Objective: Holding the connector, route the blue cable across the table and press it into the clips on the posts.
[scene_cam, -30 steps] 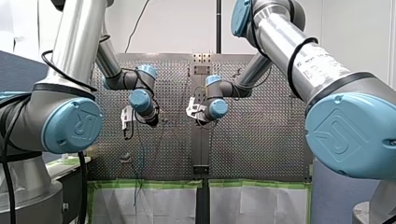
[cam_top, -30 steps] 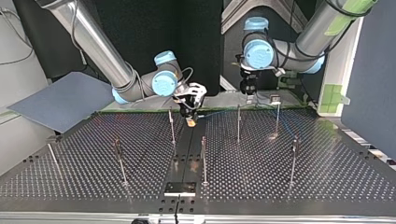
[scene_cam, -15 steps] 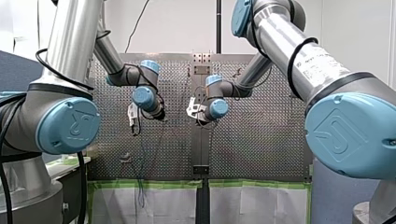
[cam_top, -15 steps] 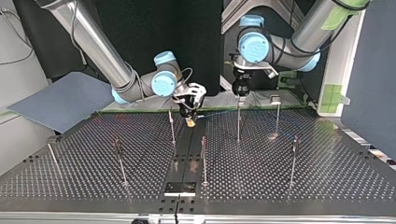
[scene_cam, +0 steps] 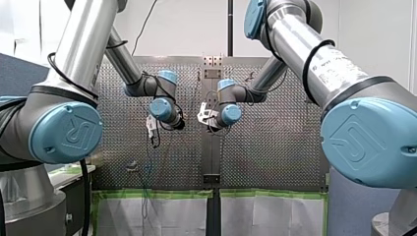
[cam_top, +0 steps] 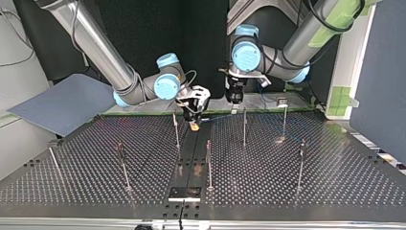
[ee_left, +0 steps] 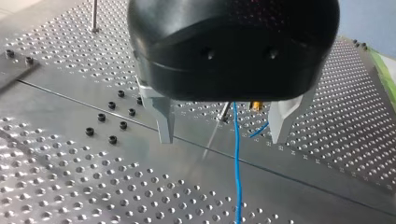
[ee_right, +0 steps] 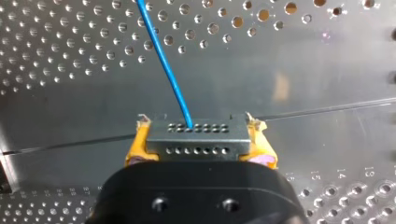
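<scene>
Connector (ee_right: 198, 137): grey block with two rows of holes, clamped between the yellow pads (ee_right: 135, 147) of the right gripper (ee_right: 200, 140), low over the plain centre strip (cam_top: 191, 158) of the table (cam_top: 297, 191), near its far edge in the top view.
Blue cable (ee_right: 166, 65): leaves the connector's upper row of holes and runs off over the perforated surface; in the left wrist view it passes between the left gripper's fingers (ee_left: 163, 119), apart from both.
Obstacles: one thin post (ee_left: 215, 133) stands tilted in view just beside the cable, under the left gripper (ee_left: 223, 133); a cluster of black screws (ee_left: 112, 121) lies beside that gripper.
Left gripper: fingers spread wide, holding nothing.
Right arm: enters at the top view's left, wrist bent, gripper pointing down.
Left arm: enters at the top view's right, reaches to the middle, gripper vertical above the far row.
Counts: two arms; one connector; one cable; seven posts (cam_top: 208, 163) in the top view.
Surroundings: black plate (cam_top: 184, 193) at the near edge; grey board (cam_top: 62, 103) at the top view's left.
</scene>
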